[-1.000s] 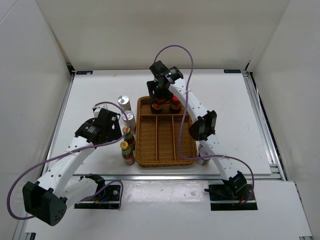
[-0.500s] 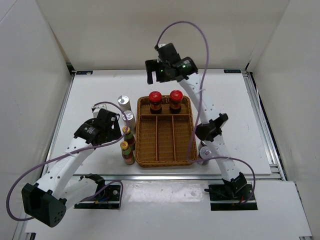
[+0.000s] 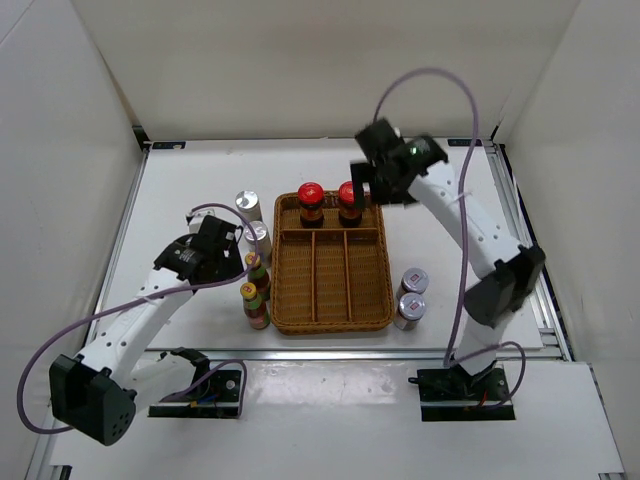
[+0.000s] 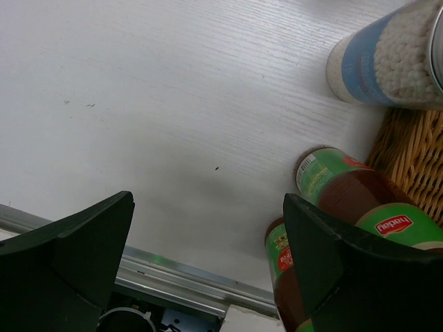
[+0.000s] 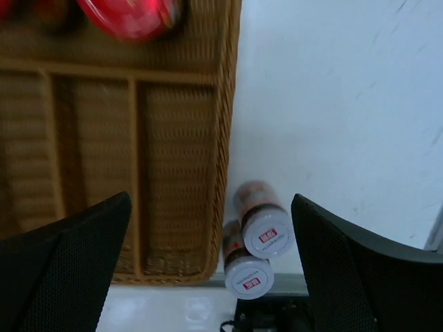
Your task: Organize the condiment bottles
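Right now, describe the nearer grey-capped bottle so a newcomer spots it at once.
Start at the wicker tray mid-table. Off its right side, by the near corner, stand the target bottle and its twin, both grey-capped. The target is the one closer to the arm bases.

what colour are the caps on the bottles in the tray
Red caps, clearest in the top external view.
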Available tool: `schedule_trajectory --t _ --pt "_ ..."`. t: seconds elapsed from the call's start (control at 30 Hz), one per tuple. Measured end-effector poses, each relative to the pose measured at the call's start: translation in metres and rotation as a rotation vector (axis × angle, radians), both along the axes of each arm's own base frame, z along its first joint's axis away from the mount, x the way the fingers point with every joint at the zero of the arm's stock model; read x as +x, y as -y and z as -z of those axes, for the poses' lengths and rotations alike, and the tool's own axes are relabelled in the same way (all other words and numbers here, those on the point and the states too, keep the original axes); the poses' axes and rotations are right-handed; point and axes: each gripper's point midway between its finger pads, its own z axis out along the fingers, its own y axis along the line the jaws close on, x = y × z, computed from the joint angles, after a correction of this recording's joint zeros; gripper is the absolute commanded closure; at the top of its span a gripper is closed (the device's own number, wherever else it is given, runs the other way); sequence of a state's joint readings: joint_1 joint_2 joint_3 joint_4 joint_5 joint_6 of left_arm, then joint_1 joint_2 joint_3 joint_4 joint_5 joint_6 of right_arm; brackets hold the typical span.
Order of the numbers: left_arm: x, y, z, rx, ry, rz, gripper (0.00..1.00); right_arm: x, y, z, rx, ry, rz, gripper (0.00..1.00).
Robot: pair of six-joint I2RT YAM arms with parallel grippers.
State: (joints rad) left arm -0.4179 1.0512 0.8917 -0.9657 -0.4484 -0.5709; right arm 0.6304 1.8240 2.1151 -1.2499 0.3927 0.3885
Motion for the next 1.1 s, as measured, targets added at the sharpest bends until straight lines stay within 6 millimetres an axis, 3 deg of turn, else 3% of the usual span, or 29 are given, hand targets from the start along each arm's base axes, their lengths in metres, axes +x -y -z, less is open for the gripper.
schedule_trajectory --t 0.1,0.17,0.27,0.4,0.6,0.73,0.87,0.9,0.93,1.1 --pt "0.0 -0.001 0.002 0.002 -0.007 -0.009 0.0 -0.059 0.04 0.076 -0.064 -0.251 0.018 0.01" --pt "0.001 -0.003 0.002 0.003 -0.009 -0.016 0.0 -0.083 0.066 0.092 -0.054 -0.32 0.052 0.01" --pt "0.001 -0.004 0.005 0.009 -0.025 -0.022 0.0 -0.097 0.086 0.084 0.021 -0.279 0.072 0.01" --pt "0.001 -0.005 0.01 0.017 -0.045 -0.024 0.0 -0.106 0.081 0.08 0.098 -0.222 0.024 0.01" --pt "0.0 -0.005 0.012 0.02 -0.059 -0.023 0.0 -0.119 0.082 0.142 0.09 -0.384 0.021 0.01" --pt "0.0 -0.004 0.015 0.024 -0.074 -0.021 0.0 -0.12 0.086 0.171 0.06 -0.457 0.025 0.01" --pt "0.0 -0.003 0.019 0.023 -0.092 -0.018 0.0 -0.114 0.085 0.182 0.058 -0.473 0.019 0.17" --pt "0.0 -0.003 0.02 0.022 -0.094 -0.017 0.0 -0.112 0.085 0.184 0.059 -0.474 0.019 0.27" --pt "0.0 -0.002 0.02 0.022 -0.096 -0.016 0.0 -0.111 0.086 0.185 0.059 -0.473 0.017 0.3" --pt "0.0 -0.002 0.02 0.021 -0.096 -0.016 0.0 -0.106 0.091 0.186 0.076 -0.474 0.043 0.34"
